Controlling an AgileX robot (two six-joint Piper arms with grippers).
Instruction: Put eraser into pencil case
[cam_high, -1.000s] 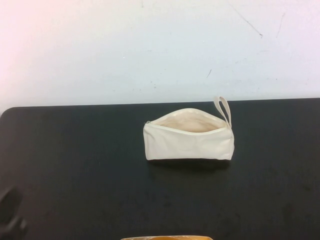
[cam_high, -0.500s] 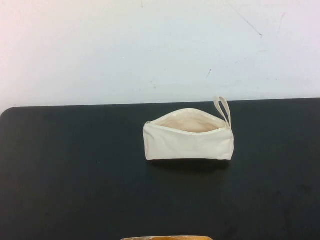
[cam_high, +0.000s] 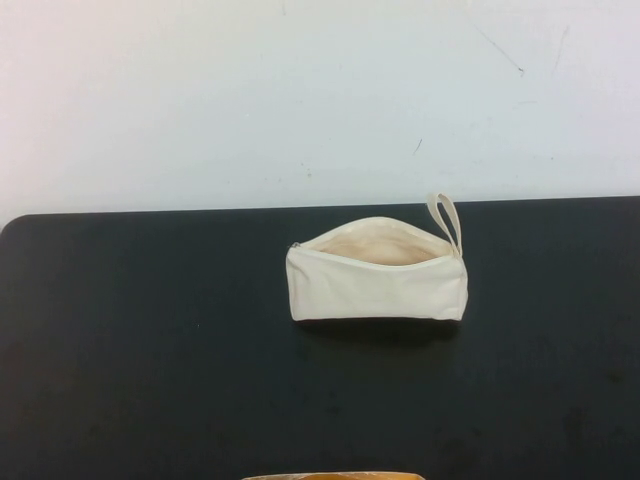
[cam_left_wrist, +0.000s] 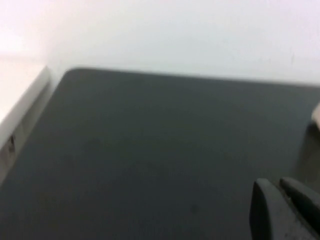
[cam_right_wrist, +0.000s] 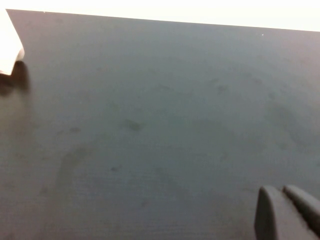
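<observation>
The cream-white pencil case (cam_high: 378, 280) stands unzipped mid-table, beige lining showing, strap at its right end.

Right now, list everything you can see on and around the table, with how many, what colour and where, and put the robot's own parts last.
pencil case: one, cream-white, unzipped with paler lining showing, a little right of the table's middle, towards the far edge.
loop strap: one, cream-white, standing up at the case's right end.
eraser: none visible in any view.
table: one, black, filling the lower half of the high view.
wall: one, white with faint marks, behind the table.
orange-tan object: one sliver, at the near edge of the high view; cannot tell what it is.
left claw: one, dark grey, over bare table left of the case, seen only in the left wrist view.
right claw: one, dark grey, over bare table right of the case, seen only in the right wrist view.
</observation>
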